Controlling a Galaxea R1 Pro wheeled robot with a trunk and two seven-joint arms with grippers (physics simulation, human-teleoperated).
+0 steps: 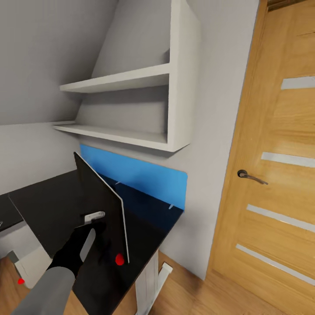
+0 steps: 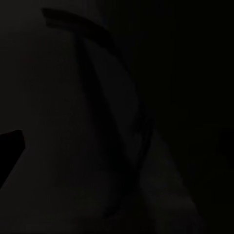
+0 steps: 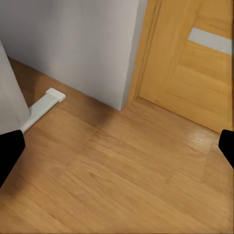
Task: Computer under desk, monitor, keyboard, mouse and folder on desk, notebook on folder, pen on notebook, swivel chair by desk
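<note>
Pale grey walls (image 1: 39, 65) slope in at ten o'clock. Two white shelves (image 1: 127, 78) hang at twelve o'clock against a white upright panel. A wooden door (image 1: 280, 175) with pale strips and a dark handle (image 1: 250, 176) fills three o'clock. Wood floor (image 3: 126, 180) lies at six o'clock.

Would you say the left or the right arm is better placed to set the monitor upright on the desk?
Left. The left gripper is at the tilted monitor over the desk; the right wrist view faces floor and door.

Left arm (image 1: 43, 291): light grey sleeve-like forearm, black wrist housing with grey stripe. Left gripper (image 1: 94, 218): black body, pale finger. Right gripper (image 3: 117, 148): black fingertips.
</note>
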